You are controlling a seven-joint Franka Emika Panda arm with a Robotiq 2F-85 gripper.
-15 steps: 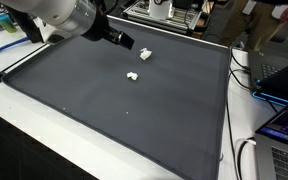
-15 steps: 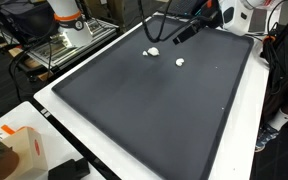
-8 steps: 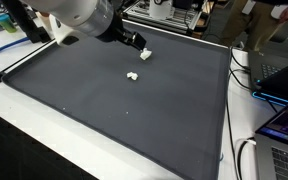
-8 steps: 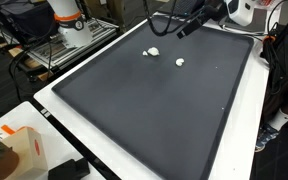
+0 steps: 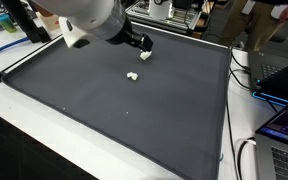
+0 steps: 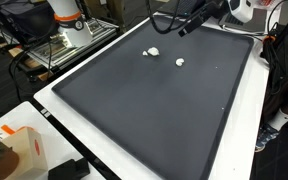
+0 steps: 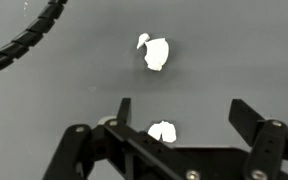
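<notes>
Two small white lumps lie on a dark grey mat (image 5: 134, 115). In both exterior views one lump (image 5: 145, 55) (image 6: 180, 62) lies near the mat's far edge and the second (image 5: 133, 76) (image 6: 152, 51) a little apart from it. My gripper (image 5: 141, 44) (image 6: 187, 28) hangs above the mat close to the far lump, open and empty. In the wrist view the gripper (image 7: 184, 112) has its jaws wide apart, with one lump (image 7: 163, 131) low between them, partly hidden by the gripper body, and the second lump (image 7: 156, 53) farther ahead.
The mat lies on a white table (image 6: 64, 100). Laptops (image 5: 284, 110) and cables stand beside it, a robot stand (image 6: 69, 25) and clutter behind it, and an orange-and-white box (image 6: 14, 150) sits at the near corner.
The arm has swung across, bringing the gripper closer to the far white lump. Both lumps lie where they were.
</notes>
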